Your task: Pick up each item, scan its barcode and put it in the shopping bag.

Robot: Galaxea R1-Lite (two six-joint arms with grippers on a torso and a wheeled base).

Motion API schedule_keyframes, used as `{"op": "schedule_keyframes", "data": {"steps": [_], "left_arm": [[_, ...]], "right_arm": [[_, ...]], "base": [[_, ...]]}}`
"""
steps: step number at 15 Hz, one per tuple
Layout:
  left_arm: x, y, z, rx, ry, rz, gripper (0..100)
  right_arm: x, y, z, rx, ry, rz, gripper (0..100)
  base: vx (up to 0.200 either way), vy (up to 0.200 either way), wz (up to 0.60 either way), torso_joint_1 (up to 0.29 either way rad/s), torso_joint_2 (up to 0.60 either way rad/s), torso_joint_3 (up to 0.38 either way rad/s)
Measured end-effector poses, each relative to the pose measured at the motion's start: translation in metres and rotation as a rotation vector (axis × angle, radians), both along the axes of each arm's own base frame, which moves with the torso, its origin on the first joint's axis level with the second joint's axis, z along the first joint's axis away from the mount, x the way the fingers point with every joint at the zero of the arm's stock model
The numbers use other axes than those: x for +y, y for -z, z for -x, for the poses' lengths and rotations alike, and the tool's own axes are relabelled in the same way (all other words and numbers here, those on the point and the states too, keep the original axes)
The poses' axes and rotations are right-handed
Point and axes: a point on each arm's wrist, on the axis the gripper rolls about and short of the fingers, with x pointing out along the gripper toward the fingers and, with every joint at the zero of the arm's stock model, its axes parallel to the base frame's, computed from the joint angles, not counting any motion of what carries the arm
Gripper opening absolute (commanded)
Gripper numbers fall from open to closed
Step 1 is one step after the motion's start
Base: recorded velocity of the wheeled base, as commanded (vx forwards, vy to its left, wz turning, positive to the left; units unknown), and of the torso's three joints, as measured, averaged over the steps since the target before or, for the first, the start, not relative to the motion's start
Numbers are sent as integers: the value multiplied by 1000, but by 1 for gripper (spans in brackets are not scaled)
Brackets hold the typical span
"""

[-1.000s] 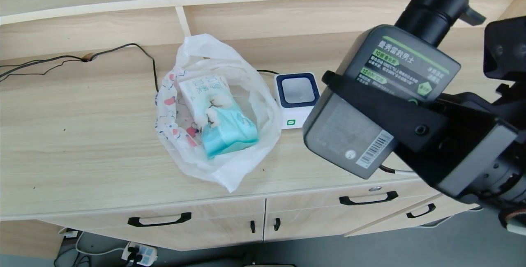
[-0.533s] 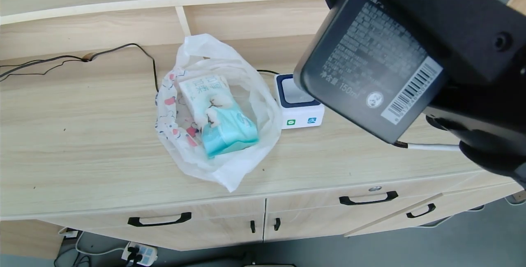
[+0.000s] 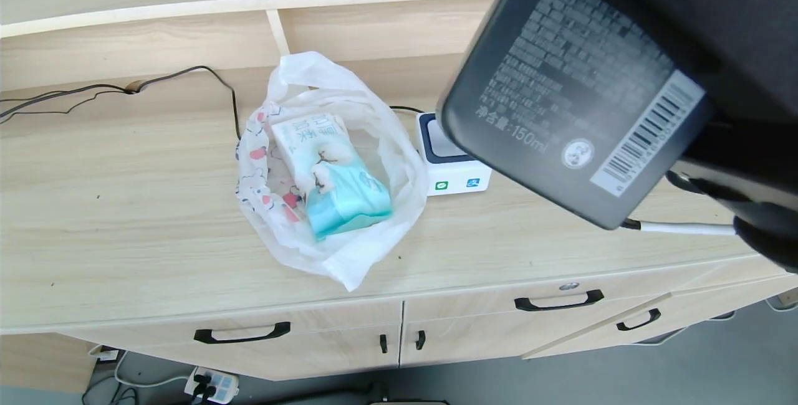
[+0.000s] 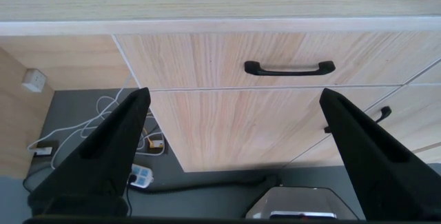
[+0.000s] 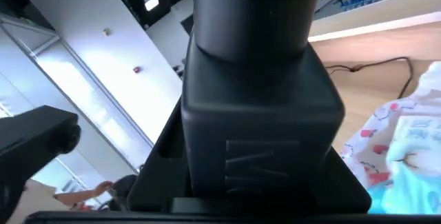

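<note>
The dark grey plastic bottle (image 3: pixel 561 81), square-shouldered with a round black cap, is clamped in the right tool (image 3: pixel 742 50). It is raised off the surface, up and to the right of the white plastic shopping bag (image 3: pixel 386 143). Its back label, with white print and a barcode, faces the head camera. The tool's dark fingers close on it from the upper right and from under its lower right corner. From the right wrist, the bottle stands across the fingers with the cap at the top of the view, and its body fills the gap between them.

The bag lies open on the light wooden surface (image 3: pixel 124 205), with small red and blue prints on its left side. Inside it lies a soft teal and white pack of tissues (image 3: pixel 330 181). Just beside the bag, on its right, sits a small white box scanner with a dark-blue-framed window (image 3: pixel 458 174). In the head view the bottle's lower left corner covers part of that window. A thin black cable (image 3: pixel 206 71) runs along the surface behind the bag and off to its left.

The left tool (image 4: pixel 231 148) hangs lower than the bag, below the surface's front edge and before a wooden drawer front (image 4: pixel 207 52) with a black handle (image 4: pixel 289 67). Its two black fingers are spread wide with nothing between them.
</note>
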Motion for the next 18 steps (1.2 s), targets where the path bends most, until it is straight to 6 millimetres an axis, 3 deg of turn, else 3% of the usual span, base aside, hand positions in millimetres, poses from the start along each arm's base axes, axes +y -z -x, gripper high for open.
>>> {"op": "schedule_keyframes", "data": {"steps": [2,7,11,18], "left_arm": [[0,0,0,0,0,1,100],[0,0,0,1,1,3,100],[0,0,0,1,0,2,100],[0,0,0,0,1,1,100]], "right_arm": [[-9,2,-15,-70,165,71,0],[-67,18,-83,-369,759,392,0],[-66,23,-94,-382,849,454,0],[-70,27,-101,-333,877,459,0]], "base": [[0,0,0,0,0,0],[0,0,0,0,0,0],[-100,150,0,2,2,-1],[0,0,600,1,0,4]]}}
